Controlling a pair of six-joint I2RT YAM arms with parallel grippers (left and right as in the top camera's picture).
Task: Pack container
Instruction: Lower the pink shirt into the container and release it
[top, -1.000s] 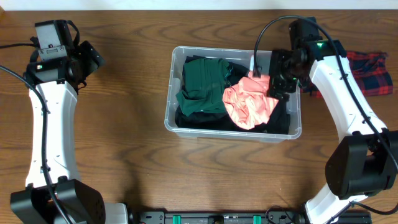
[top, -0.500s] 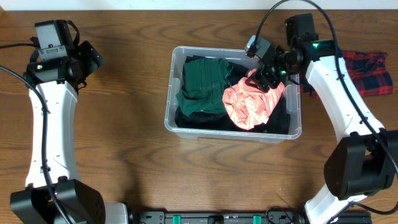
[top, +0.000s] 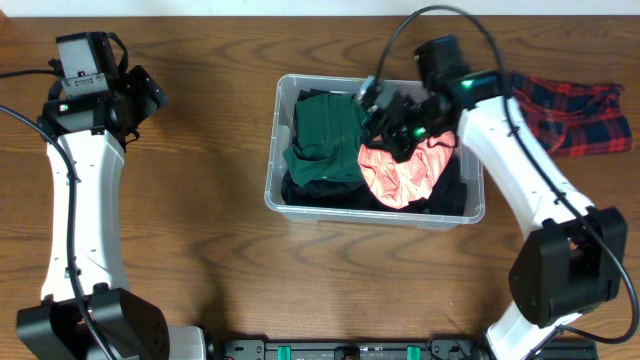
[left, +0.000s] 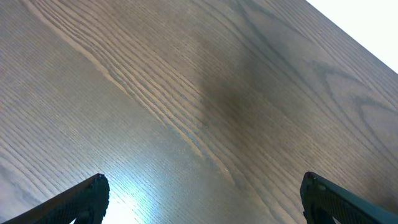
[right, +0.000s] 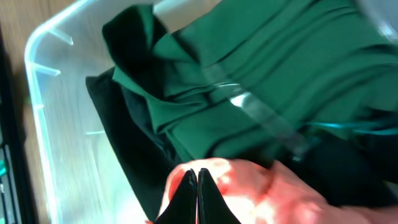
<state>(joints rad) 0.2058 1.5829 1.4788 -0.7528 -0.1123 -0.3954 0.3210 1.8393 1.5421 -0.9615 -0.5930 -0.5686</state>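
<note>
**As the right jaws close, the arm swings left over the bin**

Since a second ago, your right gripper (right: 198, 190) has gone from spread to clenched, fingers flat against each other. Its arm has swung left across the container (top: 330, 214), from the right-hand wall to over the middle. The tips now hang at the edge of the pink garment (top: 400, 175), beside the green garment (top: 325, 135) (whether any fabric is pinched cannot be told).

Your left gripper (left: 202, 202) has not moved: released, jaws wide, above bare table (top: 200, 250) well left of the container.

The container sits mid-table with a black garment (top: 320, 190) underneath the other two. A red plaid cloth (top: 570, 115) lies outside to its right.
</note>
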